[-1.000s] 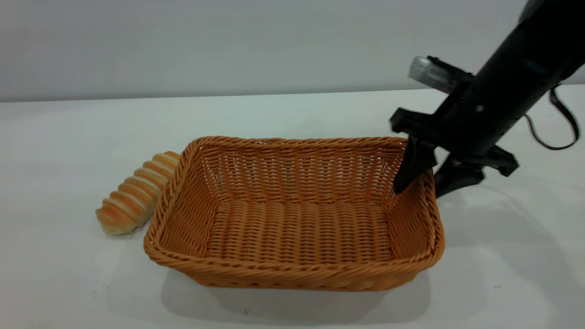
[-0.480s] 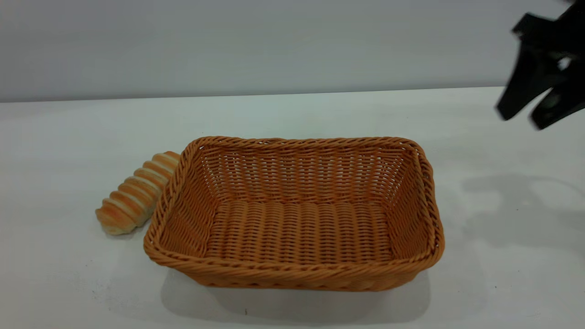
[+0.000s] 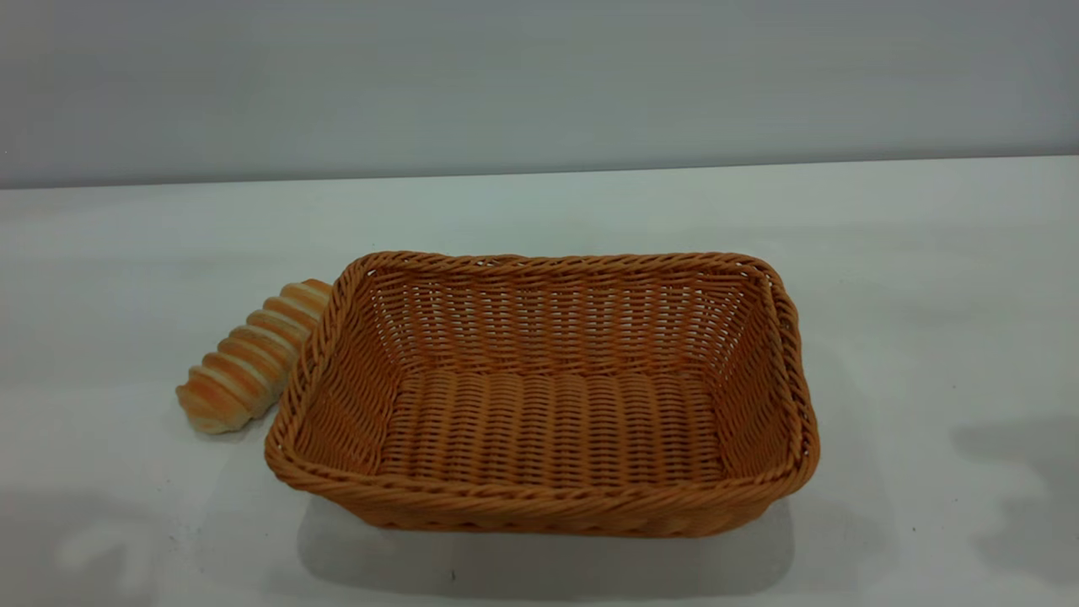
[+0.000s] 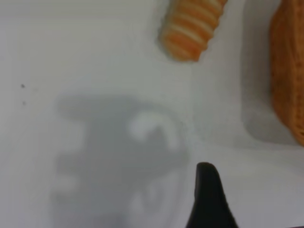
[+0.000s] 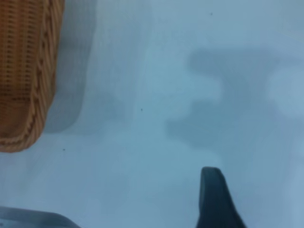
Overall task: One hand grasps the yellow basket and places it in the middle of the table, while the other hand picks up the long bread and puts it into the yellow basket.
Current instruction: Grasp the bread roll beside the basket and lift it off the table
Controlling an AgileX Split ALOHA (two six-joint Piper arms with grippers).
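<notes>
Yellow basket [image 3: 544, 396] sat mid-table [image 3: 539, 211]; long bread [image 3: 249, 358] touched its left rim; both grippers' fingers' state unclear

Right end effector [image 5: 216, 199] off yellow basket [image 3: 539, 506]

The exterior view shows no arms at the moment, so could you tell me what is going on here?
Nothing is being held right now. The orange-tan woven wicker basket sits empty around the middle of the white table. The small ridged golden bread roll lies on the table against the basket's left end, not yet picked up. Both arms are out of the exterior view; each wrist camera shows only one dark fingertip above the table.
</notes>
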